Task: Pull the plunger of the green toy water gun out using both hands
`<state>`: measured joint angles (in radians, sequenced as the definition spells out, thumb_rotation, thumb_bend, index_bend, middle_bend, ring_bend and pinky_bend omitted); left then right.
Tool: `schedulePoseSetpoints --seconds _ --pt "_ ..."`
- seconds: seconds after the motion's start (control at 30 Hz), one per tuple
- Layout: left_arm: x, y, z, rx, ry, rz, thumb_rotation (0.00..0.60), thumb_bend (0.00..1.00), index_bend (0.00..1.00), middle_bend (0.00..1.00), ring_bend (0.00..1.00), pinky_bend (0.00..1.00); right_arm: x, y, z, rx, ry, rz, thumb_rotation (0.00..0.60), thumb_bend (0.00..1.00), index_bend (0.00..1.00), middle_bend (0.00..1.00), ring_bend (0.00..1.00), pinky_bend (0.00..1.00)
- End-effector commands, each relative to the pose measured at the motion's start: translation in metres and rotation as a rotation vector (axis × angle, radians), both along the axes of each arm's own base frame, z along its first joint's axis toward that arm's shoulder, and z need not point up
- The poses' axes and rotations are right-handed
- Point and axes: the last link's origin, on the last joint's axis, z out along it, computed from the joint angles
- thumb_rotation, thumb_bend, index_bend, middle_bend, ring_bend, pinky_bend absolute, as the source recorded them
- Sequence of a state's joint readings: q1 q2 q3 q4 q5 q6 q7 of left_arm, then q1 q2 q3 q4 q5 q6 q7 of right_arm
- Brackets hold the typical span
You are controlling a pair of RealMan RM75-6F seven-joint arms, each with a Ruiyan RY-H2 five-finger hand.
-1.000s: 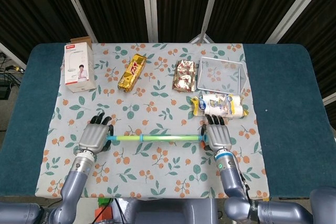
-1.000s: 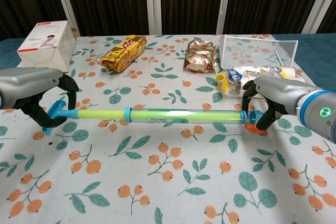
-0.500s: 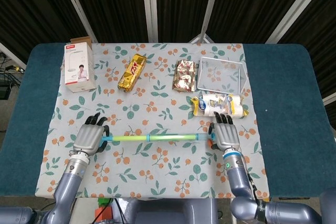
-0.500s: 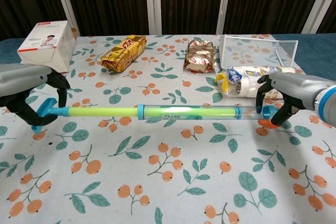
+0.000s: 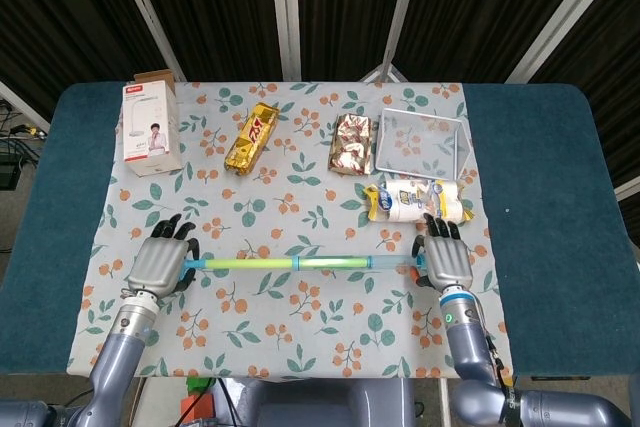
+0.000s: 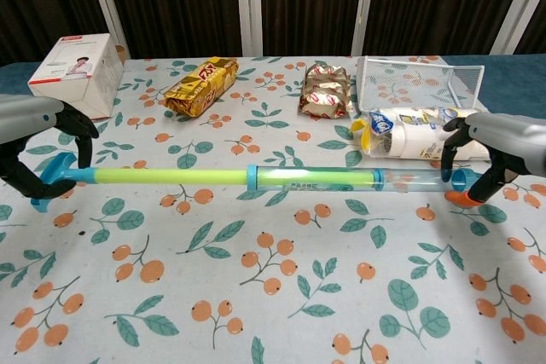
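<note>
The green toy water gun [image 5: 340, 263] [image 6: 333, 180] is held level above the tablecloth, a clear tube with a blue collar. Its yellow-green plunger rod [image 5: 245, 263] [image 6: 171, 176] sticks far out to the left and ends in a blue handle [image 6: 51, 178]. My left hand [image 5: 160, 265] [image 6: 34, 138] grips that handle. My right hand [image 5: 445, 263] [image 6: 495, 147] grips the tube's right end, where an orange tip [image 6: 465, 198] shows under the fingers.
Behind the gun lie a wrapped roll pack [image 5: 415, 199], a wire basket [image 5: 420, 143], a brown snack bag [image 5: 352, 143], a gold packet [image 5: 250, 137] and a white box [image 5: 152, 127]. The floral cloth [image 5: 300, 317] covers the table's middle.
Both hands have moved apart, left hand leftward and right hand rightward. The plunger rod has slid further out of the tube, and the blue collar has shifted right.
</note>
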<state>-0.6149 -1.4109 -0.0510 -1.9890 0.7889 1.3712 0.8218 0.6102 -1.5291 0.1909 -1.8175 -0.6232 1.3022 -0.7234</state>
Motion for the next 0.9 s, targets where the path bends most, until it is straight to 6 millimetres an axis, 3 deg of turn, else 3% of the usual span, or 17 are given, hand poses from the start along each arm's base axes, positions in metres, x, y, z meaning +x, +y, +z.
schedulePoseSetpoints --seconds 0.03,0.9 --pt "-0.001 -0.001 0.003 0.003 0.001 0.001 0.600 0.64 0.65 0.15 0.00 0.10 -0.001 0.000 0.003 -0.008 0.000 -0.003 0.600 0.45 0.62 0.00 0.00 0.00" --pt "-0.041 -0.002 0.036 0.038 0.057 0.037 0.600 0.64 0.66 0.16 0.00 0.10 -0.023 -0.007 0.024 -0.045 0.036 -0.054 0.600 0.45 0.63 0.00 0.00 0.00"
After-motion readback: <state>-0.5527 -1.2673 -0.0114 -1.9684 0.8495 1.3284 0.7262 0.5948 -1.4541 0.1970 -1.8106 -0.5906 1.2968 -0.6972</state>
